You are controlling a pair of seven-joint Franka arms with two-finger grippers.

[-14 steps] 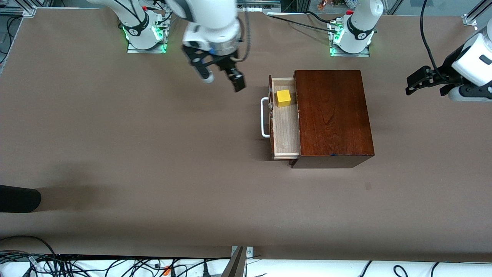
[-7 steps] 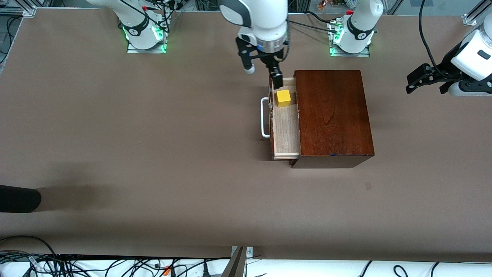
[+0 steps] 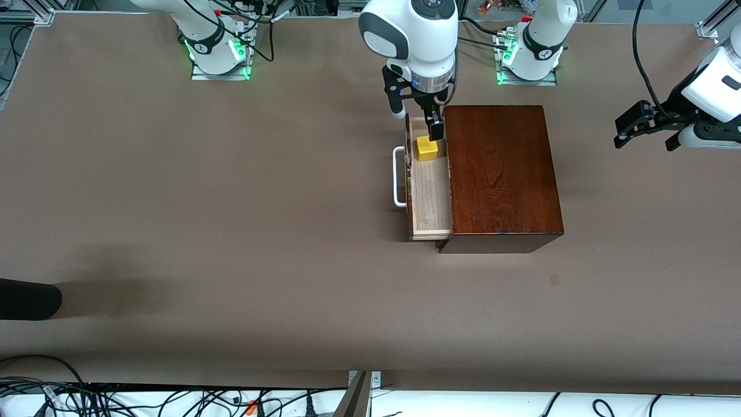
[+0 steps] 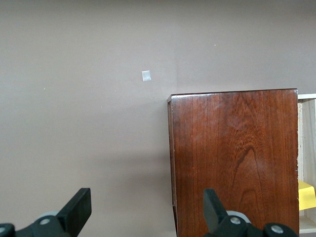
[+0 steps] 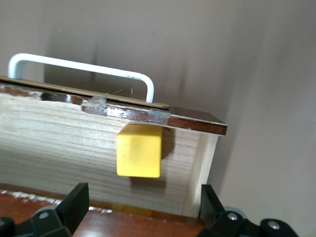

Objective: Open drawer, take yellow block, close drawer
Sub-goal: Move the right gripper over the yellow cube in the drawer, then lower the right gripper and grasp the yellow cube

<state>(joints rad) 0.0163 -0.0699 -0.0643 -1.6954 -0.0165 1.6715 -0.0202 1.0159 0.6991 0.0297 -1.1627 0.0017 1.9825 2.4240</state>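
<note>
The drawer (image 3: 431,200) stands pulled out of the mahogany box (image 3: 501,174), its white handle (image 3: 398,176) pointing toward the right arm's end of the table. The yellow block (image 3: 427,149) lies in the drawer, at the end farther from the front camera. My right gripper (image 3: 417,120) hangs open just over that end, nothing between its fingers. In the right wrist view the yellow block (image 5: 139,150) rests on the pale drawer floor (image 5: 54,143), apart from the right gripper (image 5: 143,205). My left gripper (image 3: 644,136) waits open over the table beside the box.
The left wrist view shows the box top (image 4: 234,158), a sliver of the block (image 4: 306,195), the left gripper (image 4: 145,212) and a small pale patch (image 4: 146,75) on the table. A dark object (image 3: 29,298) lies at the table's edge by the right arm's end.
My right gripper has travelled from over bare table toward the left arm's end, arriving over the drawer's end at the block, still open. The left gripper barely shifted.
</note>
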